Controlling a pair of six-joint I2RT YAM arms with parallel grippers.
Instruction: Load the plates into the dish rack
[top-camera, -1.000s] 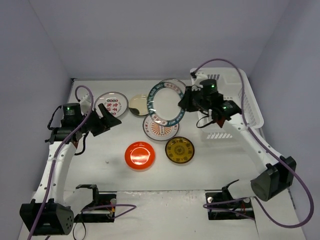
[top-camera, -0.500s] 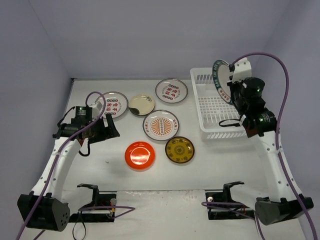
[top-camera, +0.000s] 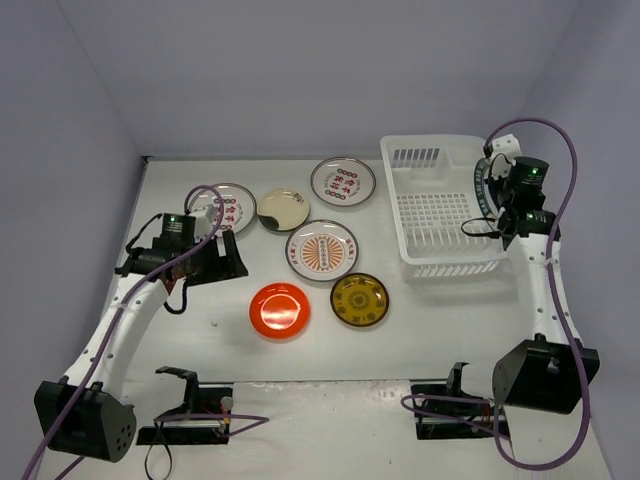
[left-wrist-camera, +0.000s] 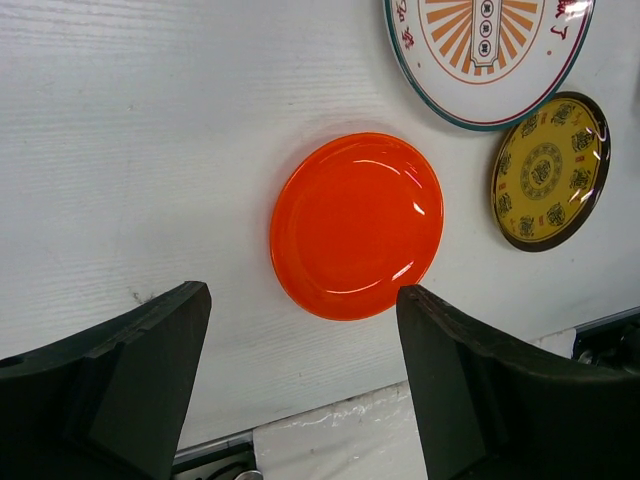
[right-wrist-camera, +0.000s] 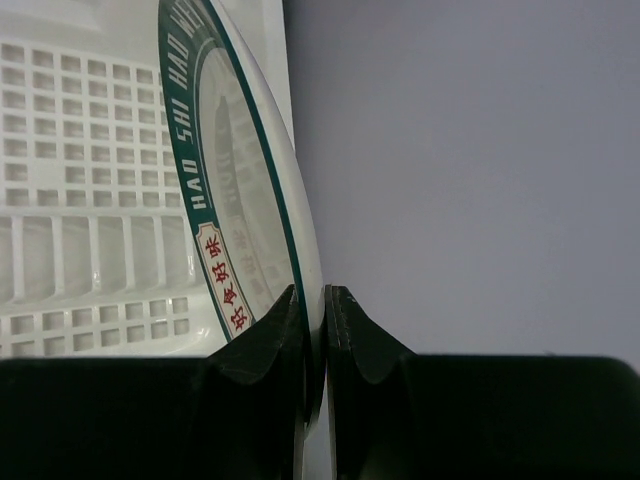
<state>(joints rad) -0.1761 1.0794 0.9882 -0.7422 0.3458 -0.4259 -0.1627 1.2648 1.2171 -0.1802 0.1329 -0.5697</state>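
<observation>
One blue-rimmed plate (right-wrist-camera: 250, 200) is being rim-pinched by the right gripper (right-wrist-camera: 313, 297) at the right edge of the dish rack (top-camera: 415, 157), risking slippage; left gripper (left-wrist-camera: 300, 293) gaping, empty.

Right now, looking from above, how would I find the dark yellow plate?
Start at the white dish rack on the right of the table. Left of its near corner, two plates lie side by side in the nearest row. The dark yellow plate is the right one, beside the red-orange plate: the only one with a yellow face and dark brown rim.
</observation>
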